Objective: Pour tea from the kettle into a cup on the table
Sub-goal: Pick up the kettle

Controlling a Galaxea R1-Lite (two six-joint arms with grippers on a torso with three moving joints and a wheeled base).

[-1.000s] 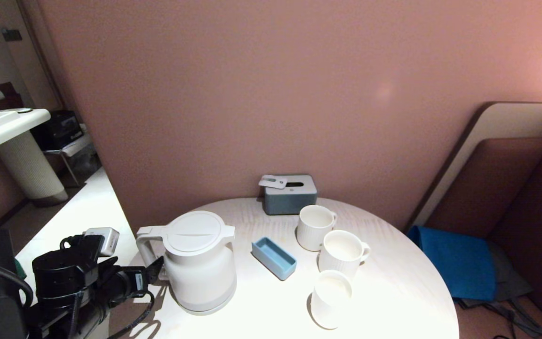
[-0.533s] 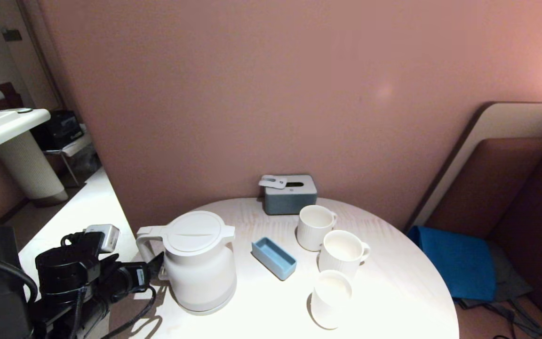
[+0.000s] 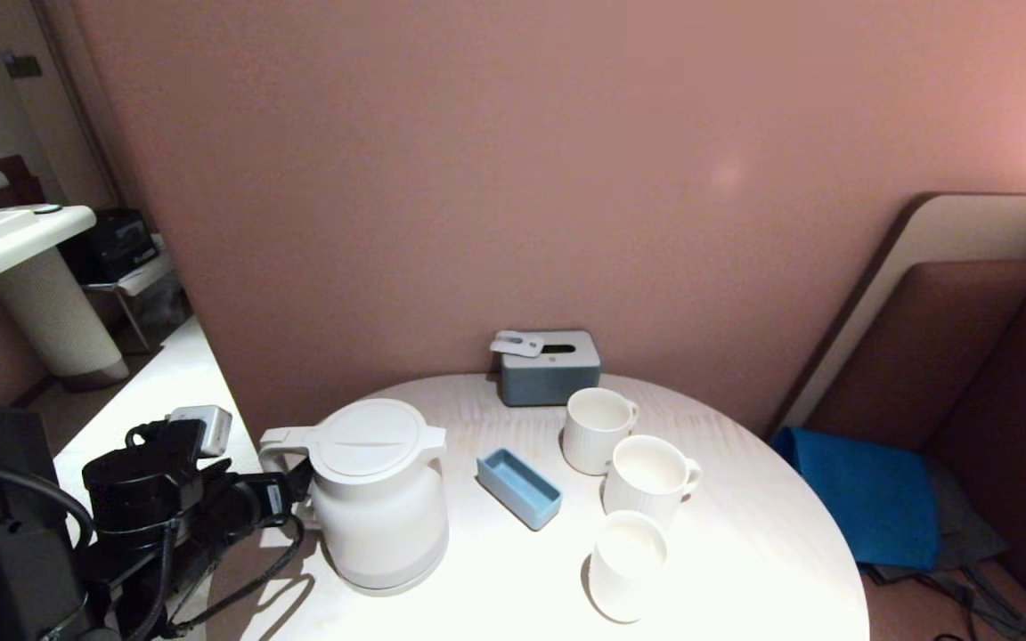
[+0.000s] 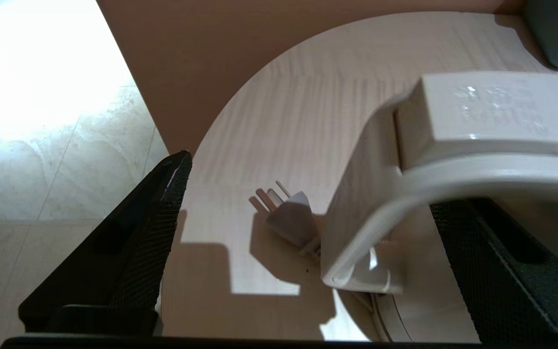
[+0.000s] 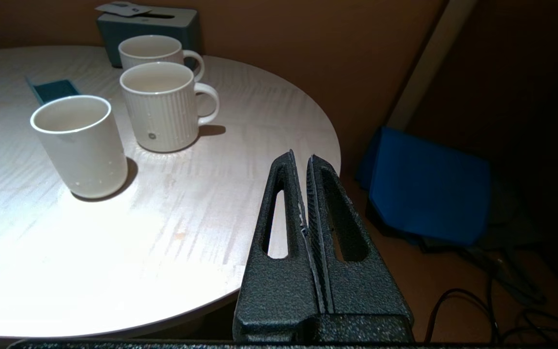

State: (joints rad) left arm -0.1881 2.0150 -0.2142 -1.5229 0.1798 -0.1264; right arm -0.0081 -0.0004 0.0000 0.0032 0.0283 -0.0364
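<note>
From the head view, the kettle (image 3: 378,494) stood upright at the left part of the table (image 3: 745,570), lid on, spout toward a blue tray (image 3: 518,487). Three white cups (image 3: 627,564) stood in a row to its right, with a grey box (image 3: 549,366) at the far edge. The left gripper (image 3: 295,499) was at the kettle's handle (image 3: 274,454). No pouring had begun; the grasp, lift and tilt were all left, by my judgement.

In the left wrist view, the left gripper (image 4: 308,252) was spread wide, one finger outside the handle (image 4: 371,203) and one through its loop, not yet pinching it. A plug (image 4: 291,220) lay on the table beyond.

In the right wrist view, the right gripper (image 5: 306,194) was clenched on nothing, parked off the table's near right edge. The nearest cup (image 5: 80,145) looked empty; no tea showed.
</note>
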